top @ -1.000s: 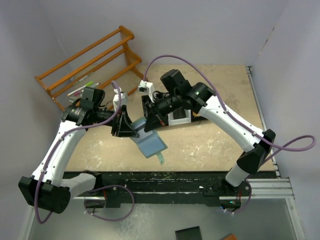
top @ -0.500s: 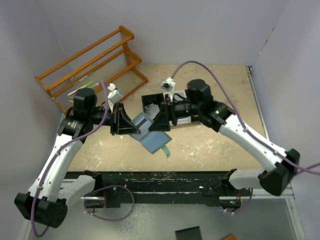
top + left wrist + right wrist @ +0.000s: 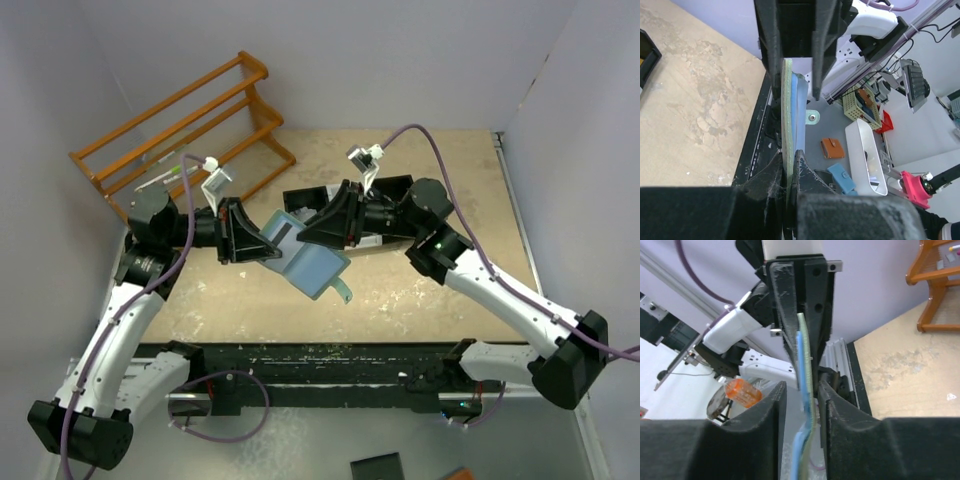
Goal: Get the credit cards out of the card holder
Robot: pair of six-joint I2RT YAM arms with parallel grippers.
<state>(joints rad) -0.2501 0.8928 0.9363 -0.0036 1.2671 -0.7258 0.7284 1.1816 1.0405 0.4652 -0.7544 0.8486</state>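
Observation:
The card holder (image 3: pixel 315 268) hangs open in the air between my two grippers, with its light blue inside showing and its teal snap tab (image 3: pixel 343 292) dangling below. My left gripper (image 3: pixel 262 248) is shut on its left edge. In the left wrist view the holder (image 3: pixel 788 100) shows edge-on, pinched between the left gripper's (image 3: pixel 788 167) jaws. My right gripper (image 3: pixel 318 232) is open, and its jaws straddle the holder's upper right edge. In the right wrist view the holder (image 3: pixel 806 350) stands between the right gripper's (image 3: pixel 802 390) jaws with a gap on the left side. No credit cards show.
An orange wooden rack (image 3: pixel 190 120) stands at the back left, with pink and green pens (image 3: pixel 170 172) on it. A black-and-white bin tray (image 3: pixel 372 238) sits on the table behind my right gripper. A black rail (image 3: pixel 330 350) runs along the table's near edge.
Both wrists have swung and turned. The card holder has shifted slightly right and tilted, now held in my left gripper. My right gripper has moved up, still at the holder's upper right edge.

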